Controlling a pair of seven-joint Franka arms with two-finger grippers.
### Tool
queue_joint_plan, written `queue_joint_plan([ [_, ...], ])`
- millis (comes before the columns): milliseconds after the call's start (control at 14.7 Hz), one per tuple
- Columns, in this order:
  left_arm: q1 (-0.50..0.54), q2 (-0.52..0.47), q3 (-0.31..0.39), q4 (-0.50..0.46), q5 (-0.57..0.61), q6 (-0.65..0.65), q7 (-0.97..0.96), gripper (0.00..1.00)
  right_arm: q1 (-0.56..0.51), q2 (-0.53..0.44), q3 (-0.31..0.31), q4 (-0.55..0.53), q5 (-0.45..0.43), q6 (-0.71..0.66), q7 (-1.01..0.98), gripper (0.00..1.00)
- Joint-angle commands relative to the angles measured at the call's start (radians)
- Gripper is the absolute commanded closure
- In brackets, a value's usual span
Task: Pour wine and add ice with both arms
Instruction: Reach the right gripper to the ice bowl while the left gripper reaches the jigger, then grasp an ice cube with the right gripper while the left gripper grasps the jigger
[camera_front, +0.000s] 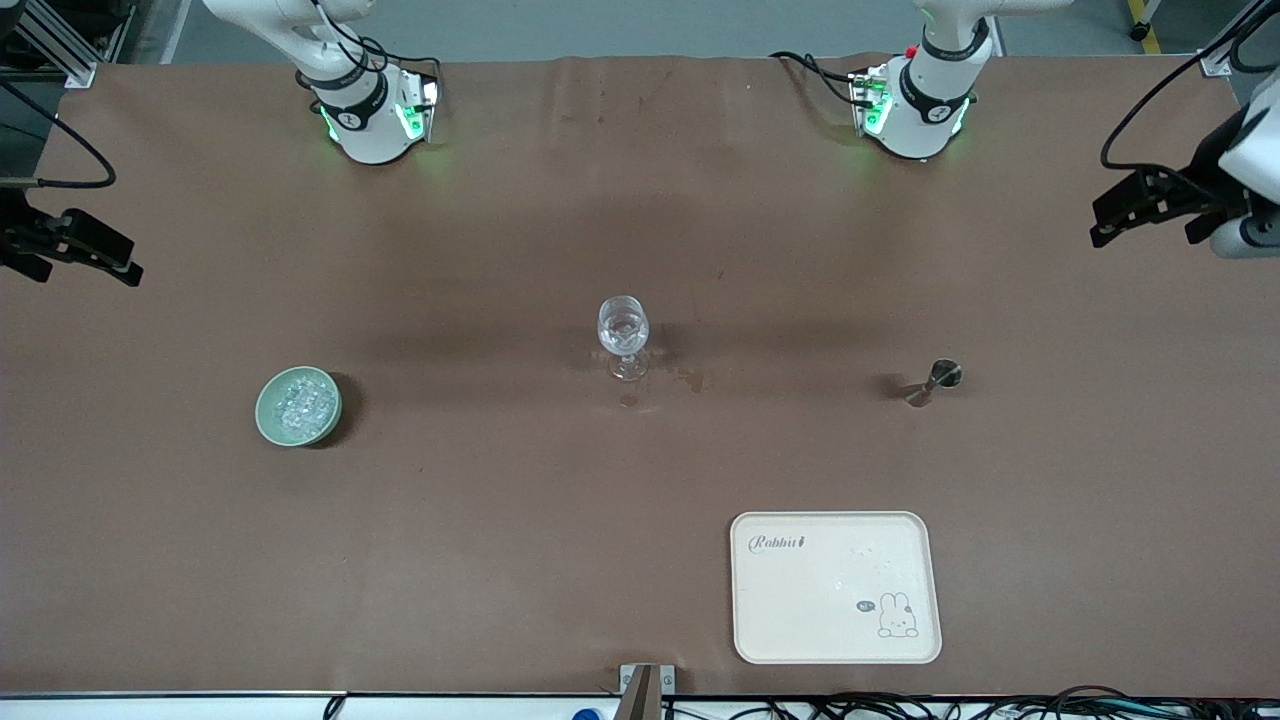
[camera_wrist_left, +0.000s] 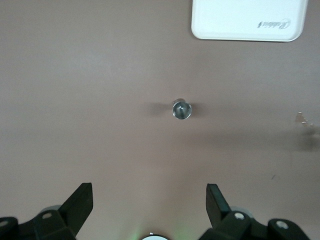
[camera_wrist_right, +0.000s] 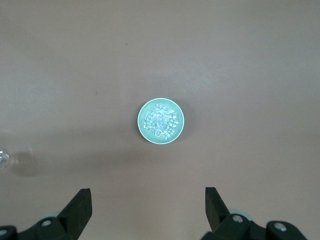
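Note:
A stemmed glass (camera_front: 623, 335) stands at the table's middle with something clear and glistening in its bowl. A green bowl (camera_front: 263, 410) toward the right arm's end holds a heap of ice (camera_front: 300, 402). A small metal jigger (camera_front: 933, 382) stands toward the left arm's end. My left gripper (camera_front: 1110, 215) is open and empty, high over the table's edge at that end; its wrist view shows the jigger (camera_wrist_left: 181, 109) far below. My right gripper (camera_front: 125, 258) is open and empty, high at its own end; its wrist view shows the bowl (camera_wrist_right: 141, 120) and ice (camera_wrist_right: 161, 120) below.
A cream tray (camera_front: 835, 590) with a rabbit drawing lies nearer to the front camera than the jigger; it also shows in the left wrist view (camera_wrist_left: 248, 20). Wet spots (camera_front: 690, 378) mark the cloth beside the glass. The glass's edge shows in the right wrist view (camera_wrist_right: 4, 157).

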Motion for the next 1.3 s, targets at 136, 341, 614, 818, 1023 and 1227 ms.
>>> queue_joint_plan([
  [136, 0.141, 0.093, -0.007, 0.004, -0.091, -0.039, -0.133, 0.0, 0.002, -0.004, -0.004, -0.145, -0.008, 0.144, 0.001, 0.0],
  [341, 0.174, 0.171, -0.007, -0.014, -0.168, -0.034, -0.314, 0.0, 0.002, -0.004, -0.004, -0.315, -0.008, 0.345, 0.001, 0.0],
  [614, 0.228, 0.303, -0.007, -0.014, -0.337, -0.028, -0.498, 0.0, -0.005, 0.063, -0.004, -0.443, -0.008, 0.52, 0.001, 0.01],
  [818, 0.289, 0.407, -0.007, -0.011, -0.432, -0.014, -0.522, 0.0, -0.006, 0.144, -0.004, -0.468, -0.008, 0.58, 0.002, 0.03],
  [1023, 0.323, 0.508, -0.006, -0.008, -0.539, -0.007, -0.526, 0.0, -0.012, 0.204, -0.004, -0.547, -0.008, 0.741, 0.002, 0.03],
  [1227, 0.343, 0.596, -0.005, -0.008, -0.607, 0.041, -0.568, 0.0, -0.014, 0.246, -0.004, -0.594, -0.008, 0.829, 0.004, 0.03],
])
